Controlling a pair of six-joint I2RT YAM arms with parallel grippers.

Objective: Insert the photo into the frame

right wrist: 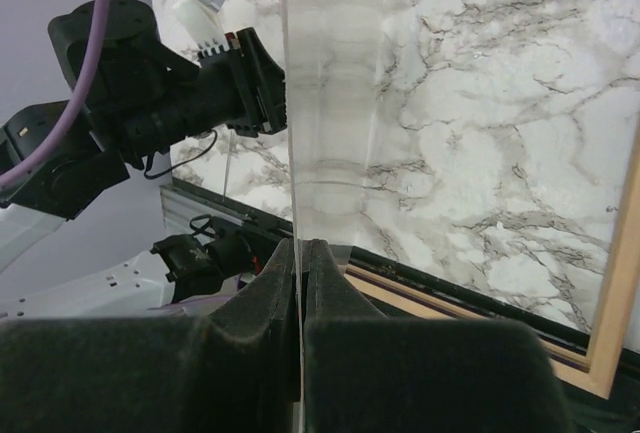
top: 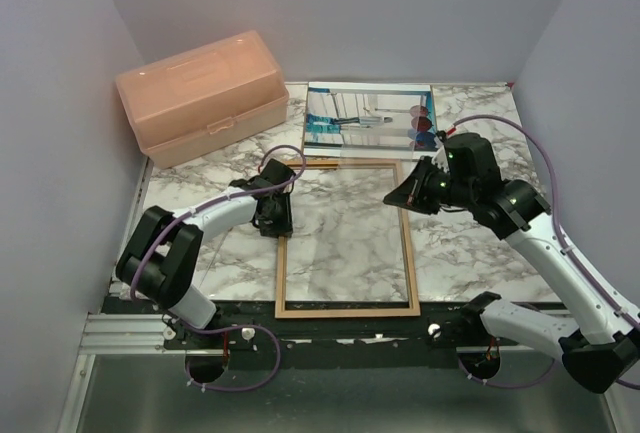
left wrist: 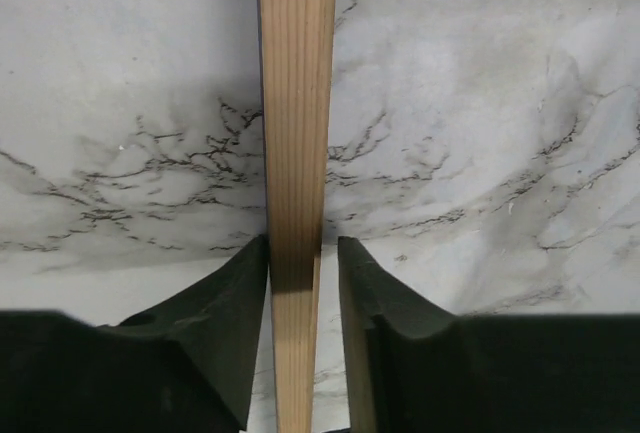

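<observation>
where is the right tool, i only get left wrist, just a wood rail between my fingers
Observer: The right tool is shut on the clear pane, holding it on edge near the right rail of the frame.
Operator: ok is anything in it yet
Observer: No, the photo lies on the table just beyond the frame's far rail.
</observation>
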